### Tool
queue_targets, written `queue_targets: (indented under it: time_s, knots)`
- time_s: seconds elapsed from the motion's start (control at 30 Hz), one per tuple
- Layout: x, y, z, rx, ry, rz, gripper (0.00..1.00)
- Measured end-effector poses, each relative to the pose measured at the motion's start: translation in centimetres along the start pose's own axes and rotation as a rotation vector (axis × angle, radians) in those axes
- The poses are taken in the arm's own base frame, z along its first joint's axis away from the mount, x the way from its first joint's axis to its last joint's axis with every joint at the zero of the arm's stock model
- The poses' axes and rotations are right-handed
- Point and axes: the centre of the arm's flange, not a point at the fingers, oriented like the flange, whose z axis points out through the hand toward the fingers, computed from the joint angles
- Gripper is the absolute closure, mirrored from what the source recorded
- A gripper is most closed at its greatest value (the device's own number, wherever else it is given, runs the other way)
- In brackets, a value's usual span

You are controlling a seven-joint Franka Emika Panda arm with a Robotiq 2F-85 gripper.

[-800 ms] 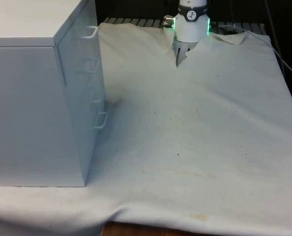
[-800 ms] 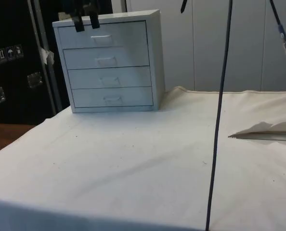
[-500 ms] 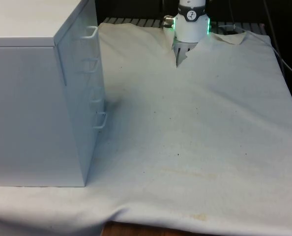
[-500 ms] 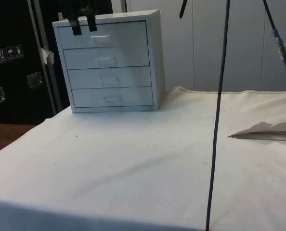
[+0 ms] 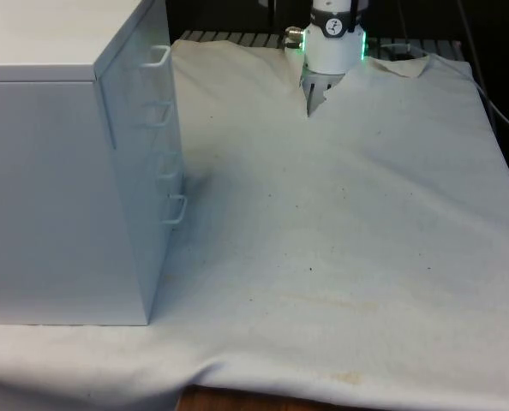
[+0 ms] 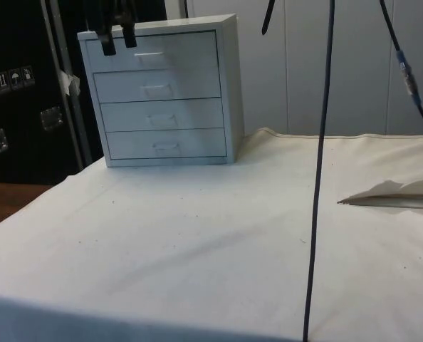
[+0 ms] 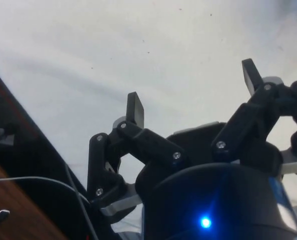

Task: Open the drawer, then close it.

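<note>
The white chest of drawers (image 5: 57, 180) stands at the front view's left, its four wire handles facing the front view's right. In the side view the chest (image 6: 197, 85) faces the camera with all four drawers shut flush. My gripper (image 6: 118, 41) hangs high, in front of the chest's upper left corner in that view, left of the top drawer's handle (image 6: 151, 55) and apart from it. In the wrist view the gripper (image 7: 193, 92) is open over white cloth, with nothing between its fingers (image 7: 135, 107).
The white cloth (image 5: 340, 223) covers the table, with a raised fold (image 6: 393, 196) at the side view's right. A black cable (image 6: 317, 185) hangs down in front of the side camera. The arm's base (image 5: 332, 47) stands at the table's far end.
In the side view the gripper has sunk slightly and drifted left along the chest's top edge. The drawers have not moved.
</note>
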Motion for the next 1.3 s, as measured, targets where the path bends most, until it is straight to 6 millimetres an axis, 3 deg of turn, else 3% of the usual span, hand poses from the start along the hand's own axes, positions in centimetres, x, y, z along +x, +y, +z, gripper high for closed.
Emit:
queue_targets:
  time_s: [1.3]
  knots:
    - [1.0,2.0,1.2,-0.210,0.025,-0.057,0.00]
